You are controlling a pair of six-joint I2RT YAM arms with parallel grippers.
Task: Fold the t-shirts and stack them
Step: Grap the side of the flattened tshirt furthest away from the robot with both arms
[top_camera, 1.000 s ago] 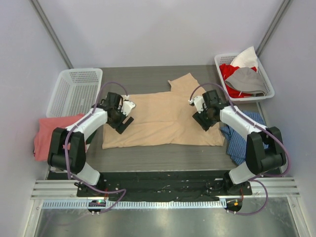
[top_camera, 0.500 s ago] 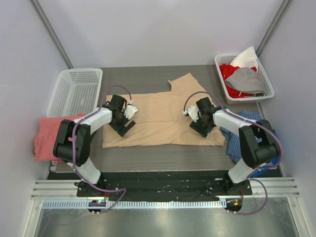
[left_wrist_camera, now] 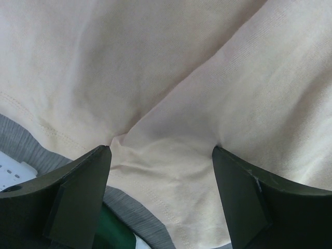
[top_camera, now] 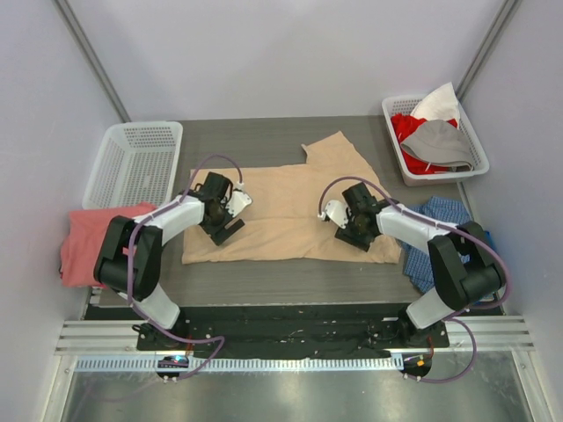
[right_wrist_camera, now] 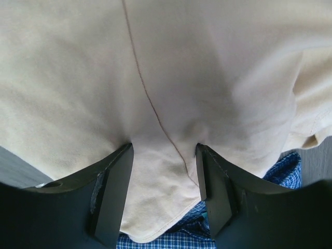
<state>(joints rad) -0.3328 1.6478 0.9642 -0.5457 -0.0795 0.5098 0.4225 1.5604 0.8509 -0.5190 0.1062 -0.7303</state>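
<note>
The tan t-shirt (top_camera: pixel 286 202) lies spread across the dark table, one sleeve pointing to the far side. My left gripper (top_camera: pixel 226 225) is low over its left part. In the left wrist view this gripper (left_wrist_camera: pixel 161 153) is open, both fingertips (left_wrist_camera: pixel 101 155) pressed on the tan cloth (left_wrist_camera: pixel 171 93) near a stitched hem. My right gripper (top_camera: pixel 349 230) is over the shirt's right part. In its wrist view the right gripper (right_wrist_camera: pixel 163 150) is open, with a wrinkled bit of tan cloth (right_wrist_camera: pixel 155 78) between the pads. A salmon-pink t-shirt (top_camera: pixel 86 242) lies bunched at the table's left edge.
An empty white basket (top_camera: pixel 132 163) stands at the back left. A second white basket (top_camera: pixel 475 149) at the back right holds red, grey and white clothes. A blue checked cloth (top_camera: pixel 435 230) lies under the tan shirt's right edge, seen as blue check (right_wrist_camera: pixel 218 236) in the right wrist view.
Both grippers have come down onto the tan shirt, the right one also slightly nearer. The shirt's outline looks unchanged.
</note>
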